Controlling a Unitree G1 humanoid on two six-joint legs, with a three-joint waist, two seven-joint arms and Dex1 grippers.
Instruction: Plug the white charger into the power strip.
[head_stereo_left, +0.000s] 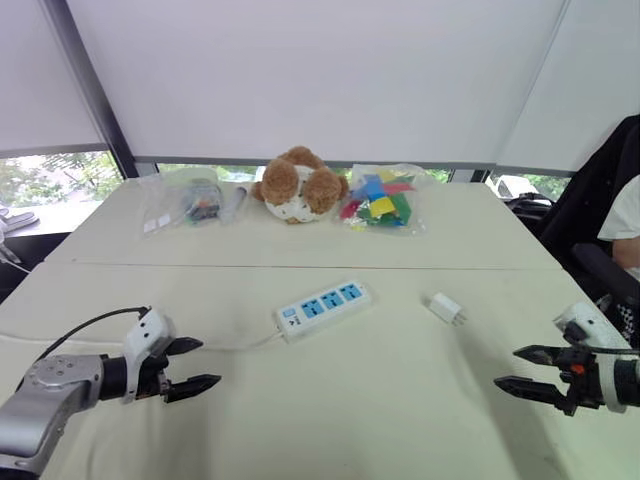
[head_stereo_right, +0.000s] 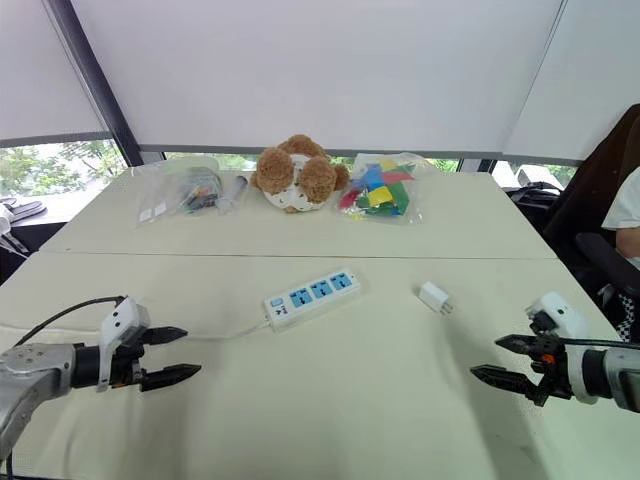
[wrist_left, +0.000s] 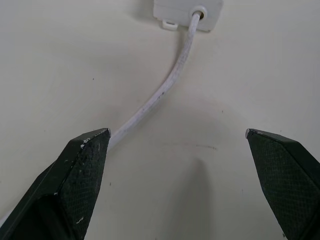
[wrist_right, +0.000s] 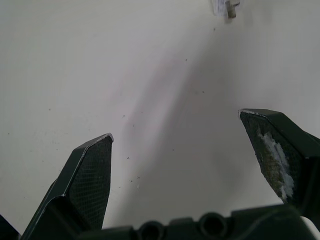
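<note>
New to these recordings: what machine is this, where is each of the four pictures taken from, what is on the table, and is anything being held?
This is a two-armed humanoid robot. The two wide pictures come from its head camera, looking down over both arms; the two close-ups come from cameras on each wrist, looking along that gripper's black fingers. The left gripper and right gripper are both open and hold nothing. On the pale table lie a long white power strip with three blue sockets, its white cord running toward the left gripper, and a small white boxy charger apart to its right. Farther back sit a brown plush toy and two clear bags.
</note>
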